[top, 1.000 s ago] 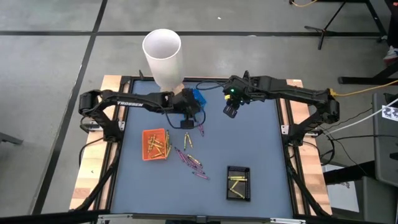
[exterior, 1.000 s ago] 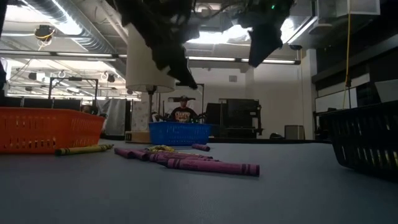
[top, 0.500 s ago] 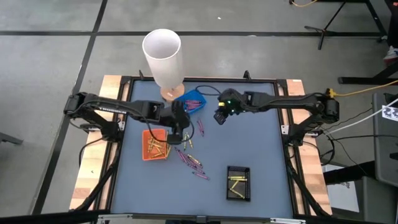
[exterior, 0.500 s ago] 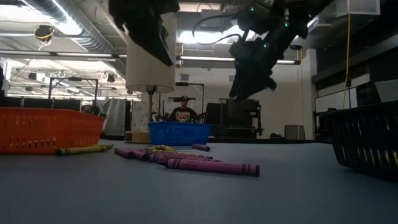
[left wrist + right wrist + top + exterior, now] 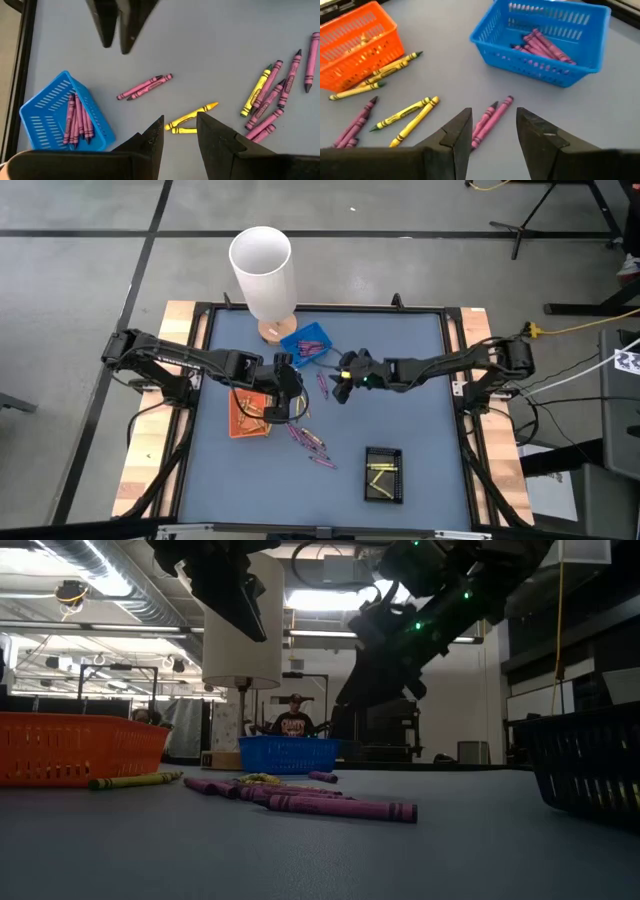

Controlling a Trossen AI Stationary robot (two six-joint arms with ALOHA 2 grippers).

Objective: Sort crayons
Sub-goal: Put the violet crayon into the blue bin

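I see both grippers open and empty near the blue tray [image 5: 306,344]: left gripper [image 5: 283,392] over yellow crayons [image 5: 192,119], right gripper [image 5: 343,387] over pink crayons [image 5: 491,118].

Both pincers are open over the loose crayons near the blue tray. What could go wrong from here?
1. The left pincer and right pincer hover close together, so the arms might collide.
2. The two pink crayons lie touching; the right pincer may grab both.
3. The two yellow crayons touch at one end, so one may roll away.
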